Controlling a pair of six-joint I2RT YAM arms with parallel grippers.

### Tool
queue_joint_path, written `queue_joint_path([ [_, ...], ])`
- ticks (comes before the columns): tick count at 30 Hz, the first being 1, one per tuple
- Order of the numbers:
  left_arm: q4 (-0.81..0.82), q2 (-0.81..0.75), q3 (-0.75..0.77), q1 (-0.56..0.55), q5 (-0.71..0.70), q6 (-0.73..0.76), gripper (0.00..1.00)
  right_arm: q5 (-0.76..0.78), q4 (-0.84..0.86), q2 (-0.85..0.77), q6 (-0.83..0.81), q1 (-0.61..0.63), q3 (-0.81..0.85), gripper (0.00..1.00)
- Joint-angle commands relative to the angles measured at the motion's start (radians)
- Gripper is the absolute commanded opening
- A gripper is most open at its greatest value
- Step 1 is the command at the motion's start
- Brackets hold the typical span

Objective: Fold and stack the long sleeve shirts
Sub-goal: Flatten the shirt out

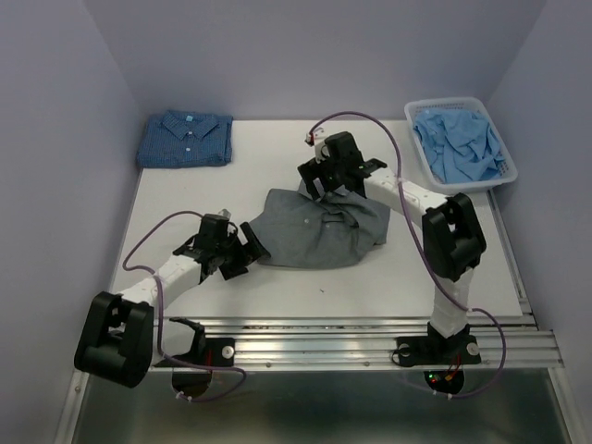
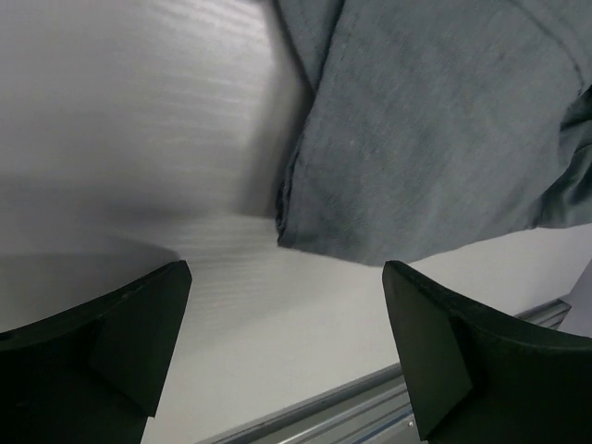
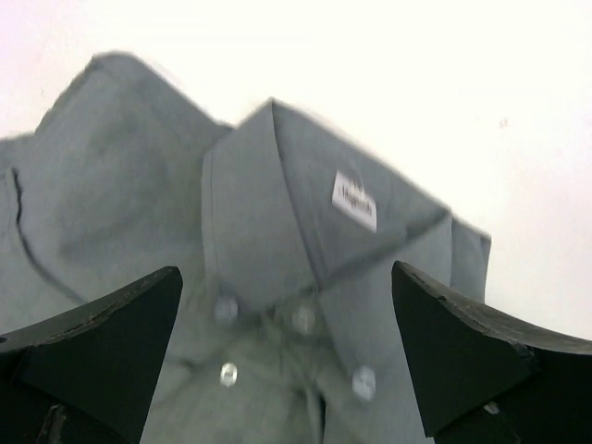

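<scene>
The slate-grey collared cloth shirt lies partly gathered and rumpled, front up, on the white tabletop; its sleeves seem tucked in but its outline is uneven, so I judge the fold unfinished. Its collar points away from the arm bases, with a white label showing inside and pale buttons just below.

The right claw hovers over that collar with its two fingers spread wide and nothing between them; it is probably placed there to pinch the collar end and pull the cloth flat. The left claw sits at the opposite, near-left corner of the grey shirt, also spread apart and empty; the hem corner lies just beyond its fingertips, not between them. An arm at each end would let the pair stretch or fold the shirt together.

Well beyond the grey shirt's far-left side rests the dark blue checked cloth shirt, already folded square with its collar up; it likely marks the stacking spot. Past the grey shirt's far-right side stands a pale plastic basket holding light blue crumpled cloth.
</scene>
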Motion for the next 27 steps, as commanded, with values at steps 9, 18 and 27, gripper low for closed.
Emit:
queue_joint_path([
  [9,0.231,0.240,0.097,-0.061,0.074,-0.021,0.18,-0.031,-0.053,0.255,-0.103,-0.001,0.248,0.98],
  [18,0.147,0.087,0.230,-0.066,0.006,-0.010,0.00,0.185,-0.060,0.138,0.064,-0.001,0.308,0.01],
  [27,-0.094,-0.153,0.549,-0.063,-0.336,0.071,0.00,0.593,0.001,-0.325,0.285,-0.111,0.131,0.01],
])
